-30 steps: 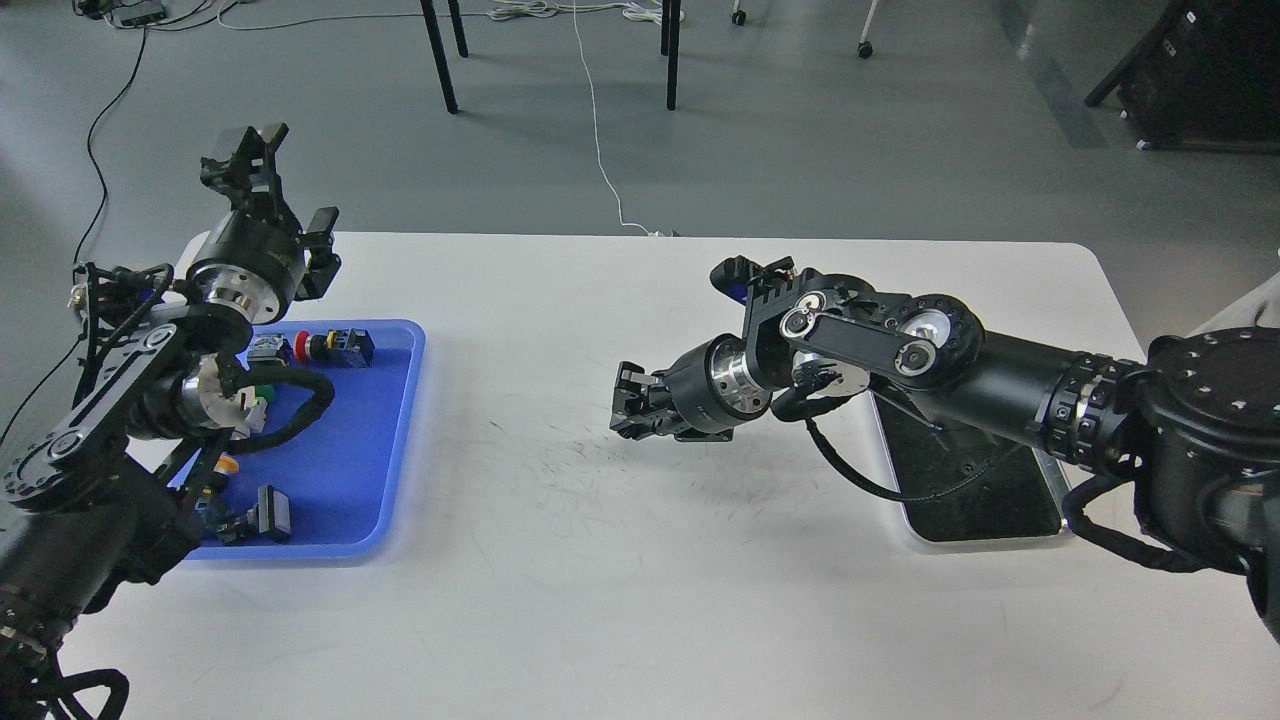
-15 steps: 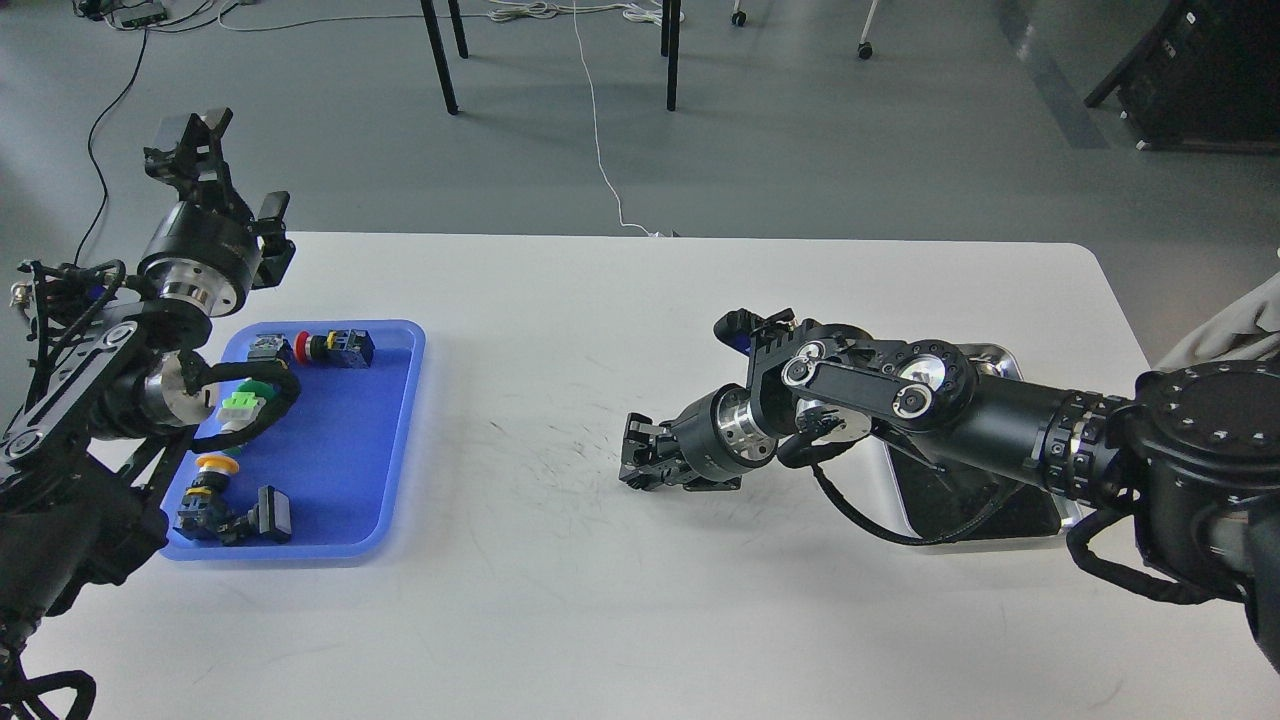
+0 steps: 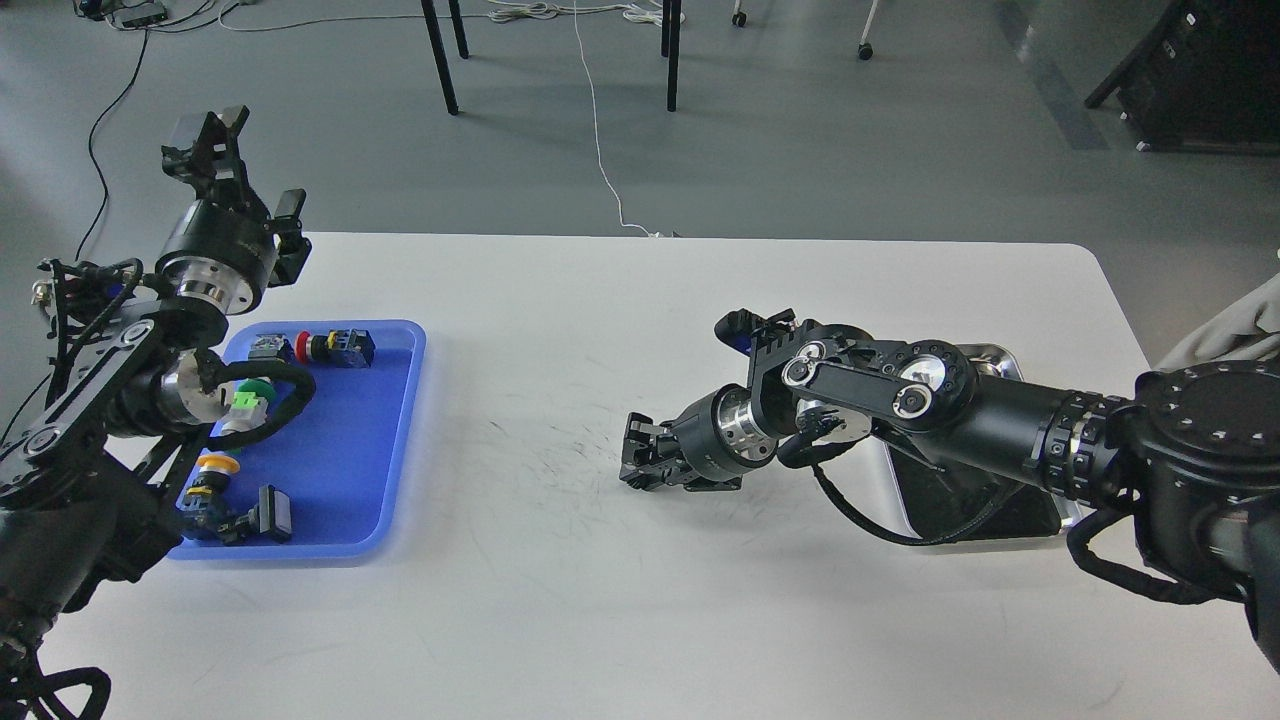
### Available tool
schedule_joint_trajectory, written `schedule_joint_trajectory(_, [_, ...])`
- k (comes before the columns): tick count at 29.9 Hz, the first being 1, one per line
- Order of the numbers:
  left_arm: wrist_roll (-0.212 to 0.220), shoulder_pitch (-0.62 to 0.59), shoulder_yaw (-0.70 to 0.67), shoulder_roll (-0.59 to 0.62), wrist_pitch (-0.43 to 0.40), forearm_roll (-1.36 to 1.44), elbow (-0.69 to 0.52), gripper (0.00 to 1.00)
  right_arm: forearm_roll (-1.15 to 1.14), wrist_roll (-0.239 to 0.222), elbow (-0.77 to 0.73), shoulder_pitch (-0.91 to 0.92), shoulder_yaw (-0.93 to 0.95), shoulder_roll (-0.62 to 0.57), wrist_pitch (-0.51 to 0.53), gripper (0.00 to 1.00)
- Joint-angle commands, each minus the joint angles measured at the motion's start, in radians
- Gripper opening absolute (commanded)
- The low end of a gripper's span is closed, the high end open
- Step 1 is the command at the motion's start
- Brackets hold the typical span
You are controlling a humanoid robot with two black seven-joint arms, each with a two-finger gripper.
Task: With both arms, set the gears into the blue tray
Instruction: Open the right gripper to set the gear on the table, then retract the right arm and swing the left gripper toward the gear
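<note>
The blue tray (image 3: 350, 460) lies at the table's left side. No gears show anywhere in the head view. My left gripper (image 3: 212, 128) is raised beyond the tray's far-left corner and points up and away, its two fingers apart with nothing between them. My right gripper (image 3: 632, 464) is low over the middle of the white table (image 3: 640, 620), pointing left towards the tray. Its fingers are dark and bunched, so I cannot tell them apart or see anything held in them.
Several push-button switches lie in the blue tray: a red-capped one (image 3: 325, 347), a green one (image 3: 245, 398), a yellow one (image 3: 215, 467). A shiny steel tray (image 3: 960, 505) with a dark inside sits under my right forearm. Chair legs stand on the floor beyond the table.
Over the second my right gripper dropped to the tabletop, then held still. My left gripper shifted a little left and up, then came back slightly to the right.
</note>
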Motion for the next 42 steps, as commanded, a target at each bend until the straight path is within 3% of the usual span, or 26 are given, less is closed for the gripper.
schedule_joint_trajectory(1, [-0.002, 0.000, 0.000, -0.001, 0.001, -0.001, 0.000, 0.98, 0.001, 0.008, -0.002, 0.007, 0.003, 0.000, 0.000, 0.32])
schedule_joint_trajectory(14, [-0.003, 0.000, 0.000, -0.011, 0.001, 0.001, 0.001, 0.98, 0.001, 0.031, -0.004, 0.015, 0.024, 0.000, -0.008, 0.39])
schedule_joint_trajectory(25, [-0.005, 0.002, 0.009, -0.015, 0.010, 0.001, 0.000, 0.98, 0.007, 0.029, -0.045, 0.076, 0.153, 0.000, -0.002, 0.83])
schedule_joint_trajectory(28, [-0.008, 0.002, 0.009, -0.015, 0.010, 0.001, 0.003, 0.98, 0.009, 0.029, -0.060, 0.079, 0.211, 0.000, -0.001, 0.90])
schedule_joint_trajectory(38, [0.006, 0.015, 0.018, -0.001, 0.010, 0.013, 0.012, 0.98, 0.117, 0.028, -0.063, 0.093, 0.469, 0.000, 0.000, 0.93])
schedule_joint_trajectory(42, [-0.008, 0.051, 0.132, 0.061, 0.006, 0.013, 0.005, 0.98, 0.188, 0.028, -0.062, 0.085, 0.579, -0.024, 0.000, 0.93])
